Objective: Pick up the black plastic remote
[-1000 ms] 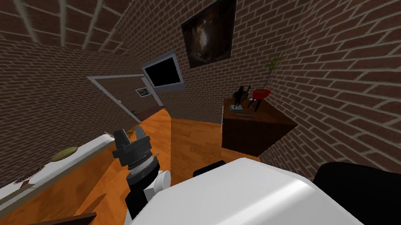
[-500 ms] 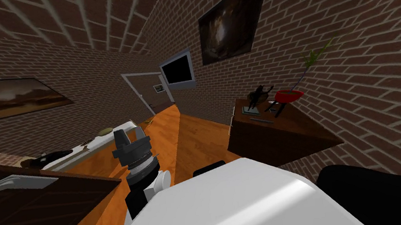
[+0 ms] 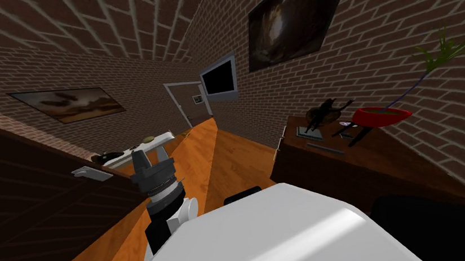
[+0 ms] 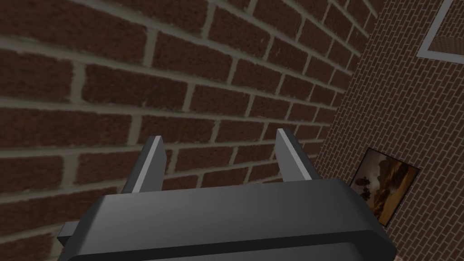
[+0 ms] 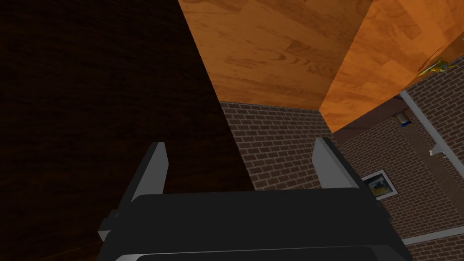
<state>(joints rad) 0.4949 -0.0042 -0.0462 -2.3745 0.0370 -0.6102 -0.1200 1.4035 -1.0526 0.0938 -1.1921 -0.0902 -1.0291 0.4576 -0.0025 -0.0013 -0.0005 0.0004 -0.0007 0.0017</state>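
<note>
A slim dark bar (image 3: pixel 326 148), likely the remote, lies flat on the dark wooden sideboard (image 3: pixel 311 174) against the brick wall at the right. Behind it are a flat tablet-like slab (image 3: pixel 310 132), a black figurine (image 3: pixel 326 112) and a red bowl with a plant (image 3: pixel 380 115). My left gripper (image 3: pixel 150 155) is raised left of my chest, far from the sideboard. Its fingers (image 4: pixel 153 156) stand open with nothing between them. My right gripper (image 5: pixel 240 147) is open too, over a dark wooden surface (image 5: pixel 90 99) and orange floor (image 5: pixel 281 50).
A tall dark wooden door (image 3: pixel 20 207) stands close on my left, with a light grey handle (image 3: pixel 91 172) on it. Beyond it is a white table (image 3: pixel 140 147) with several items. Orange floor (image 3: pixel 230 160) runs between this door and the sideboard to another door (image 3: pixel 188 104).
I have moved back and turned. The sideboard is now nearer and further right, and the left door takes up much more of the view. Both arms hold the same pose.
</note>
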